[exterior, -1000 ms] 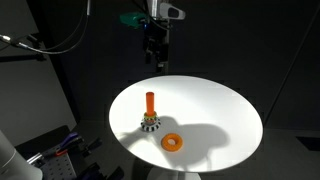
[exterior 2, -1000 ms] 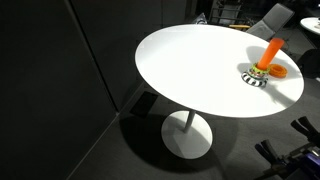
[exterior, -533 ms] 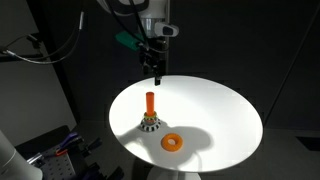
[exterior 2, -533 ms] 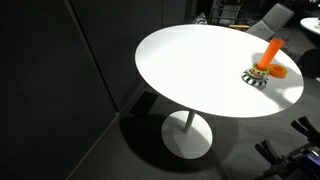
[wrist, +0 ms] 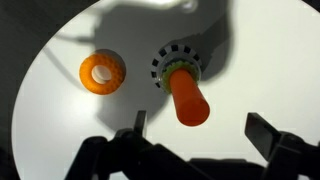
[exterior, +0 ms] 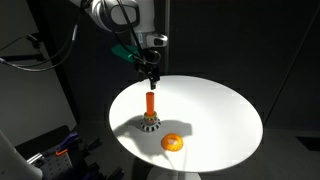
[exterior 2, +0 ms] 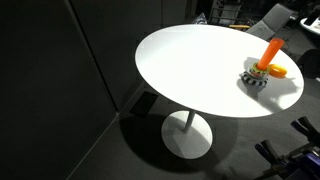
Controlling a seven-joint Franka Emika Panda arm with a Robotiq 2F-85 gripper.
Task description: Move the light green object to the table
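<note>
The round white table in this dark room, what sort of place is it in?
Probably a lab or office test corner: the table holds an orange peg and ring, a robot arm hangs over it, and cables trail along the dark wall.

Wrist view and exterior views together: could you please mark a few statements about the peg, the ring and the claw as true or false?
1. The claw is open and empty above the orange peg. True.
2. The orange ring is threaded on the peg. False: it lies flat on the table, apart from the peg.
3. In the wrist view, the light green object sits around the peg's foot, on the checkered base. True.
4. The table top is black. False: it is white.
</note>
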